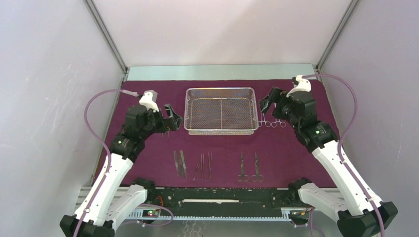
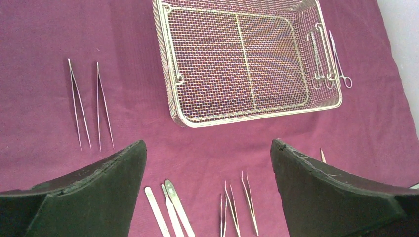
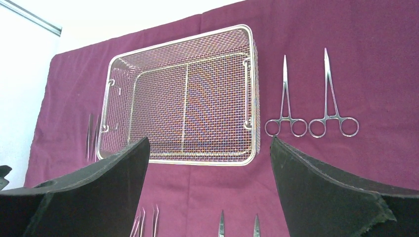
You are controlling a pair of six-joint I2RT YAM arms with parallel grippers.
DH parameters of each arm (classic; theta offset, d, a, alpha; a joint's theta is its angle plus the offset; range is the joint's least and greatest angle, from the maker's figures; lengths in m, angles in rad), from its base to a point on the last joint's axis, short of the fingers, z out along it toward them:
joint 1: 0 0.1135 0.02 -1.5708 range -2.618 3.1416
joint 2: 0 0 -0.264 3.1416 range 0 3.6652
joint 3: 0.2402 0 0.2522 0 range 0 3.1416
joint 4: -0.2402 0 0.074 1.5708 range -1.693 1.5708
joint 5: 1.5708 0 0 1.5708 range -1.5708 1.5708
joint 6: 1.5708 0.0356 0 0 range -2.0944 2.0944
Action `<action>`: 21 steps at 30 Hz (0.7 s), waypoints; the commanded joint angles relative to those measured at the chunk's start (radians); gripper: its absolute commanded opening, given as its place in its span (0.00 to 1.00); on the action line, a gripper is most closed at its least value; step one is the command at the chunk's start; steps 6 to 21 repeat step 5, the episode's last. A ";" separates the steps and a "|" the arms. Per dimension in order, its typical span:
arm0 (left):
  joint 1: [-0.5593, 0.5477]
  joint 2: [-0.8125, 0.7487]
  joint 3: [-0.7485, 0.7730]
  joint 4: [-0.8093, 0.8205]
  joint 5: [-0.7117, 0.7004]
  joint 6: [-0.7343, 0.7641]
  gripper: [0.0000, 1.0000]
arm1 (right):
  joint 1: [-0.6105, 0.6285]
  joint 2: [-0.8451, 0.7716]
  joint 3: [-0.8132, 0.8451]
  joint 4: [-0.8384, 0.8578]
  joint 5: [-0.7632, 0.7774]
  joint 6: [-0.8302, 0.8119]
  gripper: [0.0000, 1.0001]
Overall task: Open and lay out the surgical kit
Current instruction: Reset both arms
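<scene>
The left gripper [image 1: 170,117] hung wide open, empty, over the left side of the cloth [image 1: 222,145]; the mesh tray [image 1: 221,89] sat bare at its far middle, instruments [image 1: 205,165] along the near edge; the right gripper [image 1: 265,102] gaped empty near two clamps [image 1: 272,122]. A low fingertip could snag the cloth, scattering everything.

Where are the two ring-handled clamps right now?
In the top view, the clamps lie side by side on the cloth, just right of the mesh tray, close by the open right gripper.
</scene>
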 commanded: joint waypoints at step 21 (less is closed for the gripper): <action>-0.006 0.001 0.088 0.019 -0.004 0.027 1.00 | -0.018 0.009 -0.002 0.048 -0.020 -0.022 1.00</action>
